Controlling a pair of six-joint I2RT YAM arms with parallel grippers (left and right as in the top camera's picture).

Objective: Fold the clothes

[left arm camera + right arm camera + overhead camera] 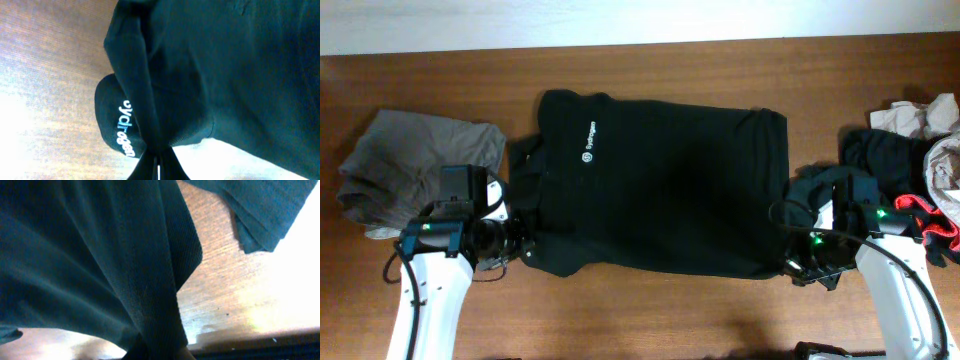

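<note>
Two grippers pinch one long edge of a black T-shirt (670, 190); the left gripper (527, 245) is clenched on the cloth at the collar-and-sleeve end, the right gripper (792, 262) on the hem corner. In each wrist view the fabric gathers into a ridge running down into the closed jaws.

The shirt stretches between the two grippers and away from them, lying mostly flat on a wooden table (720, 60); its small white logo (587, 142) sits just beyond the left gripper.

The step looks like carrying this edge over onto the far one; it would go best with both arms rising together, the edge kept taut between them, and the body not dragged along.

The cloth is a soft, matte knit with a fine weave and stitched hems; the table shows warm grain and glare. A crumpled grey garment (415, 165) lies outside the left gripper; beige cloth (920, 118) and another black garment (880, 155) are heaped outside the right.
</note>
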